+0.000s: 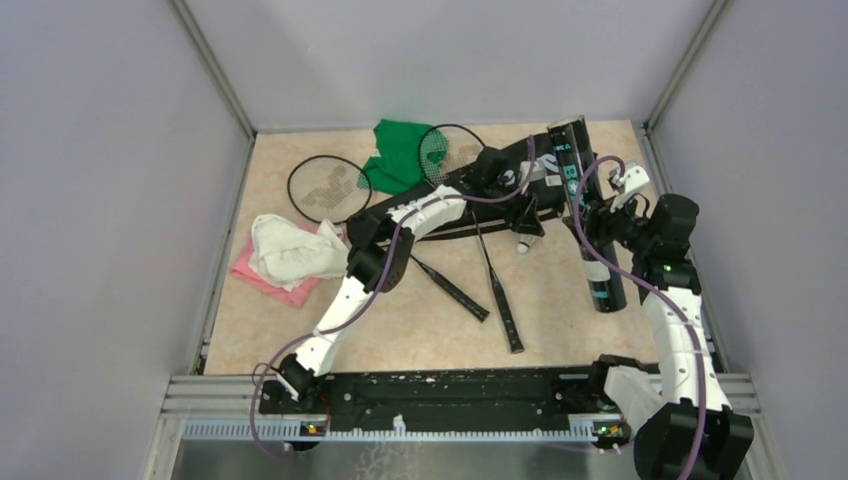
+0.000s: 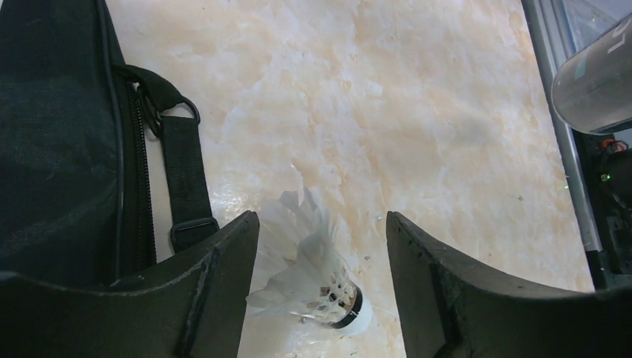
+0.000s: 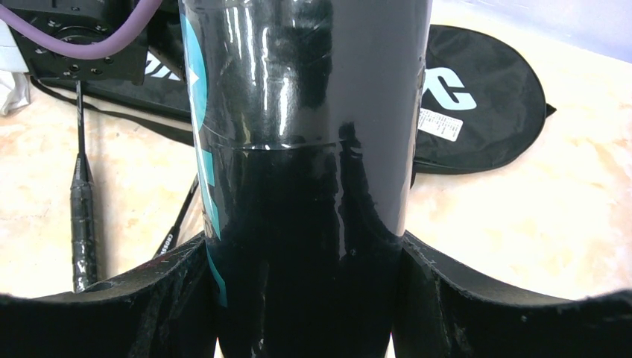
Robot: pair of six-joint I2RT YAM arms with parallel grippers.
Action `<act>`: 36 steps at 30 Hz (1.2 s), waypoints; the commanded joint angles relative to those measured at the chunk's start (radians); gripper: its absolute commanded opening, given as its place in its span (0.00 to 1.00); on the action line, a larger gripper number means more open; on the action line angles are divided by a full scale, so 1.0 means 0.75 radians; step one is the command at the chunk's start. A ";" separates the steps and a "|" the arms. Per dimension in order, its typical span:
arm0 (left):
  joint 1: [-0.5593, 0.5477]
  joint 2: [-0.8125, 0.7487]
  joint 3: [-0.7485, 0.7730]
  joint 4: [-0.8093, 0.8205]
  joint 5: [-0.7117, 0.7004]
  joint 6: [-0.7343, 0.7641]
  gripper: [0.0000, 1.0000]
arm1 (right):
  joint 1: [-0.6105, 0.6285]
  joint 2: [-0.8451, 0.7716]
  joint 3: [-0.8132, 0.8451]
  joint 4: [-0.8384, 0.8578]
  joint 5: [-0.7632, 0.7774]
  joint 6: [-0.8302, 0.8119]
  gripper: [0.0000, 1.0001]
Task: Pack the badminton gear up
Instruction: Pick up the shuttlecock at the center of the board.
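Note:
A white feather shuttlecock [image 2: 320,287] lies on the table between the open fingers of my left gripper [image 2: 320,224], touching neither; in the top view it [image 1: 522,246] sits just below that gripper [image 1: 520,230]. My right gripper [image 3: 304,240] is shut on the long black tube with teal lettering [image 3: 305,134], which runs from back to front at the right [image 1: 592,250]. The black bag [image 1: 500,175] lies at the back, beside my left gripper [image 2: 59,149]. Two black rackets [image 1: 328,188] [image 1: 447,152] lie with their handles pointing towards the front.
A green cloth [image 1: 398,152] lies at the back under a racket head. White [image 1: 290,248] and pink [image 1: 262,275] cloths lie at the left. The bag's strap and buckle [image 2: 186,186] lie close to my left finger. Grey walls enclose the table.

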 commanded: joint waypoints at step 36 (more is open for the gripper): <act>0.029 -0.333 -0.259 -0.358 0.078 0.420 0.00 | -0.020 -0.011 0.006 0.094 -0.084 -0.008 0.34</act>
